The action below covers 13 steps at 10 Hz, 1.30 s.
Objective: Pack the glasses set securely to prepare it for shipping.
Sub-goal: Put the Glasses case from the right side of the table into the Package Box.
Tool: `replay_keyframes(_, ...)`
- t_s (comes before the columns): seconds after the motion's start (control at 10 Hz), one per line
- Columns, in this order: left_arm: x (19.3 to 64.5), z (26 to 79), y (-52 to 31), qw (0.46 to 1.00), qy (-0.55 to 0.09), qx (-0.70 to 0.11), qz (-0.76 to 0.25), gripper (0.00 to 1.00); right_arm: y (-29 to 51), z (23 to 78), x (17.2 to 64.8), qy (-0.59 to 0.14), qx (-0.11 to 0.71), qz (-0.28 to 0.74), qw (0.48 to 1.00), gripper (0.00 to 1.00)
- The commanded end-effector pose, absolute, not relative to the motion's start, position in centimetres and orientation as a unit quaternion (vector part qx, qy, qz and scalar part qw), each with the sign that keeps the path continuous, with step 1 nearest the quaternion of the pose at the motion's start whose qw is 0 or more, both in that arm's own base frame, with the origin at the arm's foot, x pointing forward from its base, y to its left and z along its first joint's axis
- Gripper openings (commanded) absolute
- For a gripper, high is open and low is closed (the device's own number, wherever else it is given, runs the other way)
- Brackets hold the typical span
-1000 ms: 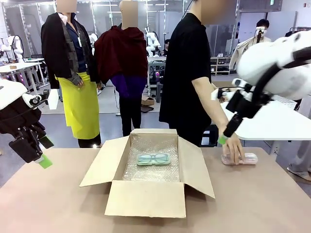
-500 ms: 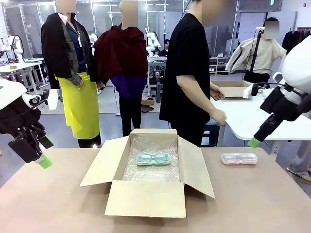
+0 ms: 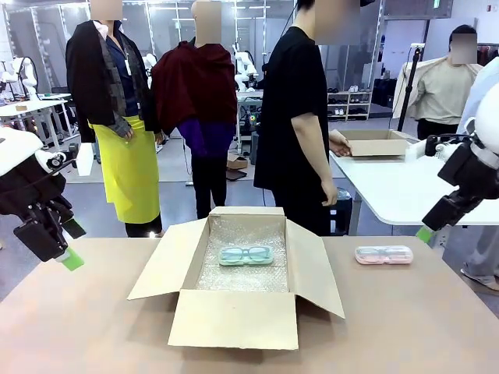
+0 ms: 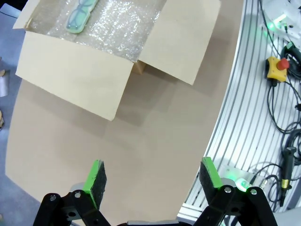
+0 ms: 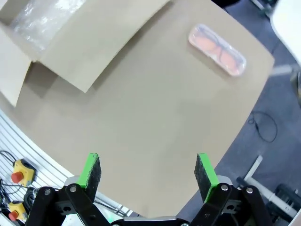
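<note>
- Glasses set, split in two: the mint-green case with glasses inside lies flat on the clear bubble-wrap lining (image 3: 242, 279) inside the open brown cardboard box (image 3: 234, 319). The pale pink case with glasses inside lies on the tan table (image 3: 405, 327), right of the box and well apart from it.
- Left wrist view: the top edge cuts off the mint-green case (image 4: 82, 14), so just part of it is visible. It stands out from the bubble wrap.
- Front view: the box's near flap hides the front strip of the box floor.
- Right wrist view: the pale pink case (image 5: 217, 49) is whole and near the table's far corner. Lens detail is blurred by the clear lid.
- Left gripper (image 3: 74, 243) hangs off the table's left edge, clear of the box. Its wrist view shows the jaws of the left gripper (image 4: 151, 175) spread wide, released, with nothing between the pads.
- Right gripper (image 3: 427, 232) is up at the right frame edge, above and beyond the pink case. From the front one green pad tip is readable and the gap is not. Its wrist view shows the right gripper (image 5: 147, 172) released, jaws wide and holding nothing.
- Person in a black T-shirt (image 3: 292, 117) stands behind the box, turned away, one hand (image 3: 340, 144) at a second cardboard box (image 3: 376, 142) on a white side table. Whether the hand is gripping it, I can't tell.
</note>
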<state>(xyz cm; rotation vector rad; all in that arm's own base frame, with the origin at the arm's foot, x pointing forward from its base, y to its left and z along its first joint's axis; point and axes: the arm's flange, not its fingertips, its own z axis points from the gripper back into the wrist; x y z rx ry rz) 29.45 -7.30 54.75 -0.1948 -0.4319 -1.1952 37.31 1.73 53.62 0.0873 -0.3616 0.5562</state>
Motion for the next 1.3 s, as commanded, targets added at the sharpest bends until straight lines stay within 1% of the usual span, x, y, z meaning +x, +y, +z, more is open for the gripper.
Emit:
replay_keyframes(0.0, 29.5, 54.8, -7.3, 0.797, -0.211, -0.094, -0.557, 1.00, 1.8, 53.3, 37.0, -0.172, 0.042, 0.217, 0.960, 1.00)
replay_keyframes(0.1, 29.5, 54.8, -7.3, 0.797, -0.211, -0.094, -0.557, 1.00, 1.7, 53.3, 37.2, -0.176, 0.061, 0.207, 0.960, 1.00)
replay_keyframes(0.3, 29.5, 54.8, -7.3, 0.797, -0.211, -0.094, -0.557, 1.00, 1.3, 53.5, 37.3, -0.174, 0.050, 0.230, 0.956, 1.00)
replay_keyframes(0.9, 29.5, 54.8, -7.3, 0.797, -0.211, -0.094, -0.557, 1.00, 1.4, 53.3, 37.4, -0.172, 0.054, 0.228, 0.957, 1.00)
replay_keyframes(1.0, 29.5, 54.8, -7.3, 0.797, -0.211, -0.094, -0.557, 1.00, 1.5, 53.7, 38.8, -0.168, 0.043, 0.199, 0.965, 1.00)
replay_keyframes(1.2, 29.5, 54.8, -7.3, 0.797, -0.211, -0.094, -0.557, 1.00, 2.1, 53.1, 42.1, -0.147, 0.020, 0.206, 0.967, 1.00)
